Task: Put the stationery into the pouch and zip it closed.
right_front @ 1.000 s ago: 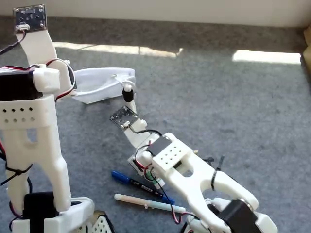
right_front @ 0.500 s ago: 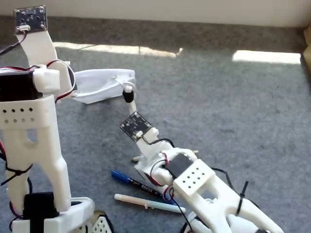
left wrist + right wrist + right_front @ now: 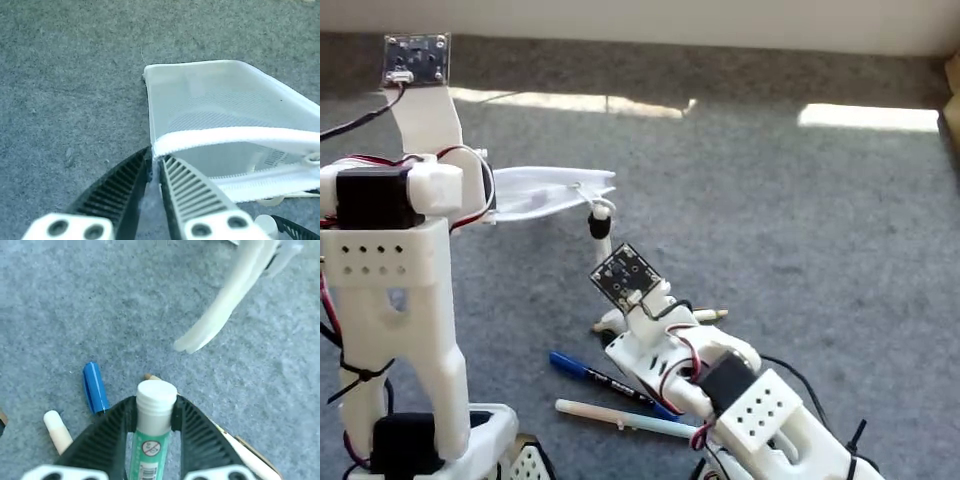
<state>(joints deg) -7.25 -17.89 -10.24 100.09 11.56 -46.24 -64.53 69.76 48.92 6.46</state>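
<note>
While the right tool (image 3: 155, 402) is clamping a white-capped stick (image 3: 156, 390) with a green label between its ribbed black jaws, the cap is poking out past the fingertips. From above, that stick (image 3: 601, 214) is pointing toward the pouch (image 3: 545, 190), with its cap sitting well short of the pouch's near edge. Beneath this tool a blue pen (image 3: 95, 387) and a white pen (image 3: 56, 430) are lying on the grey carpeted table (image 3: 800, 230). In the high view the blue pen (image 3: 605, 378) and the white pen (image 3: 620, 417) are lying near each other beside the right arm's base, and a cream pencil (image 3: 708, 315) is showing just behind the arm.

The left tool (image 3: 155, 157) is pinching the corner of the pouch (image 3: 225, 100) at its zipper band, jaws nearly together on the fabric. The white mesh pouch is held up above the table with its mouth gaping open.
</note>
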